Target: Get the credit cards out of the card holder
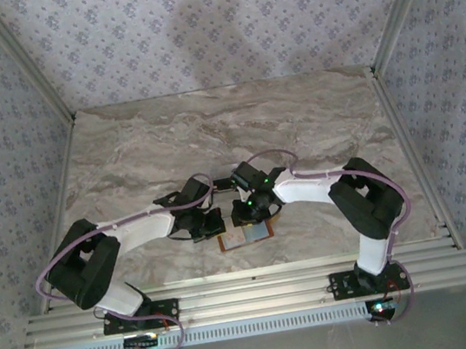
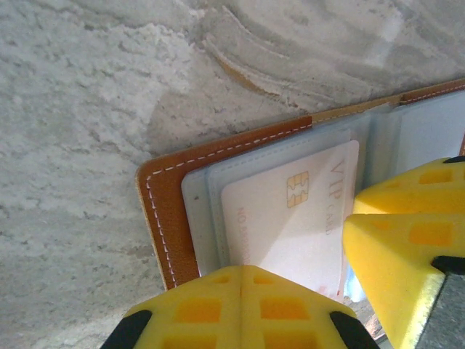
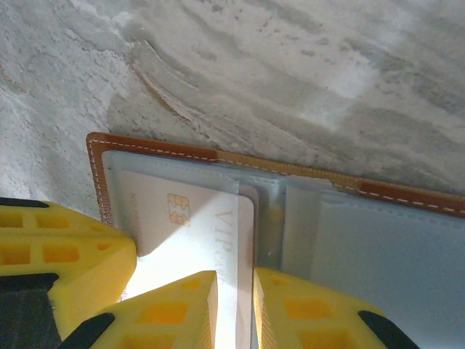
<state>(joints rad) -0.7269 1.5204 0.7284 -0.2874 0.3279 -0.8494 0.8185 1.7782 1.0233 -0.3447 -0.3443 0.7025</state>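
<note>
The left gripper (image 2: 240, 272) has its yellow fingers pressed together with only a seam between them. It sits over the near end of a whitish-pink plastic card (image 2: 290, 225); whether anything is caught in that seam cannot be told. The right gripper (image 3: 234, 276) is drawn narrow, a thin slit left between its yellow fingers. The card's bright edge (image 3: 189, 218) runs into that slit, but a real pinch cannot be confirmed.

The card reads "VIP card" in pale gold letters and has a gold chip set beside them. A line beginning "NO" runs along the opposite edge, its digits too faint to read. The lettering follows the card's long axis, which runs away from the left gripper towards the stitched border, parallel to the tan spine.

The flat orange-brown leather-like card holder (image 2: 163, 218) lies open on the grey marble-patterned table (image 1: 209, 134). It (image 1: 247, 237) is close to the near edge, directly under the two grippers, with its long side roughly left to right. White stitching (image 3: 145, 145) edges the cover. Inside are layered clear plastic sleeves. The card sits in the sleeves on one half, and the sleeves on the other half look grey-blue.
</note>
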